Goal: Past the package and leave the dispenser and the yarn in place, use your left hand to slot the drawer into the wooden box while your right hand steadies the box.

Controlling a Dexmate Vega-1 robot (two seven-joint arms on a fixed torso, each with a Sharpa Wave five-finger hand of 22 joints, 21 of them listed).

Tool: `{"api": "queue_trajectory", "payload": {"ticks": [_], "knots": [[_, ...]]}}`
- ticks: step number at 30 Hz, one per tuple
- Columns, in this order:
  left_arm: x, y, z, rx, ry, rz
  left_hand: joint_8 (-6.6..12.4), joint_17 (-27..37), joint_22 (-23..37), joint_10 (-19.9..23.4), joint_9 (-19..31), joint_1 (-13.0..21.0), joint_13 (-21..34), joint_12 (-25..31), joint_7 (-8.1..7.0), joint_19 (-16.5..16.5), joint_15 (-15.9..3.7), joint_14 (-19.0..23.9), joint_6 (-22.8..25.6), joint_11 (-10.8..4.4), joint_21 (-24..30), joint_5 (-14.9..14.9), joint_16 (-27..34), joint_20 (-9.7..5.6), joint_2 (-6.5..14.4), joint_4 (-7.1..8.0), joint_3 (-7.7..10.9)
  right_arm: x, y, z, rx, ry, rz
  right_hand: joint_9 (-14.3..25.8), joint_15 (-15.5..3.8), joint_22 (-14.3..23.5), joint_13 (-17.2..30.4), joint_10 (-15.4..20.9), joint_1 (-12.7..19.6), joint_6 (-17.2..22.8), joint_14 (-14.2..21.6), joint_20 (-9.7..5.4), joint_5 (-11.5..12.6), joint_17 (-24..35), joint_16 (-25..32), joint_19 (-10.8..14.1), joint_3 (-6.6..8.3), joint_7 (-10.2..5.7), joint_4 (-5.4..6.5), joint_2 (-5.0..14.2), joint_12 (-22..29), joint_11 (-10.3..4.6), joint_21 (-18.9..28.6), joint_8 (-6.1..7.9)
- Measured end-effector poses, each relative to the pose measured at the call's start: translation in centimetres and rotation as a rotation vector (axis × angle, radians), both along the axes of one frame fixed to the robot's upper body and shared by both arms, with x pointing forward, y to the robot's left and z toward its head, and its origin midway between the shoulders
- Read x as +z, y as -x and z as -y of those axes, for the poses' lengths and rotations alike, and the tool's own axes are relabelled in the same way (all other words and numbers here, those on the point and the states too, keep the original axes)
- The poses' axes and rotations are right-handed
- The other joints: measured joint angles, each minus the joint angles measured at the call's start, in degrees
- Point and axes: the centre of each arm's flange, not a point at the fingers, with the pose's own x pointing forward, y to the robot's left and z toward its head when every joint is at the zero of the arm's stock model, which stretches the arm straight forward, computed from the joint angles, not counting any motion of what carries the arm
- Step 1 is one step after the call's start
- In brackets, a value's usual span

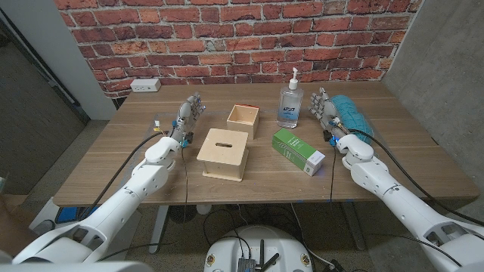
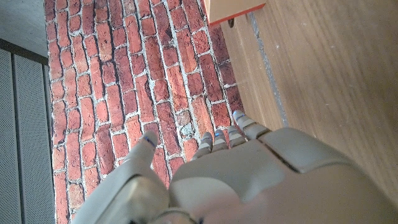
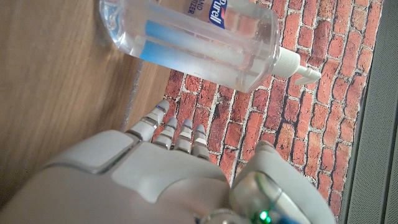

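— What fills the lower part here?

— The palm of the left hand, grey and smooth, its fingers reaching toward a red brick wall.

— Is it holding anything?

— Nothing that I can see. The thumb stands apart from the other fingers, which lie close together, and no object sits between them.

— And the table?

— The wooden table runs along one side, its edge meeting the bricks.

— Anything standing on it?

— A corner of the drawer, pale wood with a reddish edge, cut off by the frame, well apart from the fingertips.

— What lies beyond the bricks?

— A dark grey ribbed panel along the far side.
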Motion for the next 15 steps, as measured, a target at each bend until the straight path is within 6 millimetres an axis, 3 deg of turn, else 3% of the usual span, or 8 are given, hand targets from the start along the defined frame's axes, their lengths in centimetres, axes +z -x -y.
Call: {"api": "queue_trajectory", "payload": {"ticks": [15], "knots": [[1.1,1.2,-0.4,0.023,-0.009,0.024,0.0,0.0,0.0,0.0,0.0,0.0,0.0,0.0,0.0,0.0,0.0,0.0,0.0,0.0,0.0,0.0,0.0,0.0,0.0,-0.47,0.47,0.5,0.0,0.3,-0.012,0.026,0.012,-0.2,0.0,0.0,0.0,0.3,0.4,0.0,0.0,0.0,0.0,-0.4,0.4,0.0,0.0,0.0,0.0,0.37,0.2,-0.31,0.0,0.16]]}}
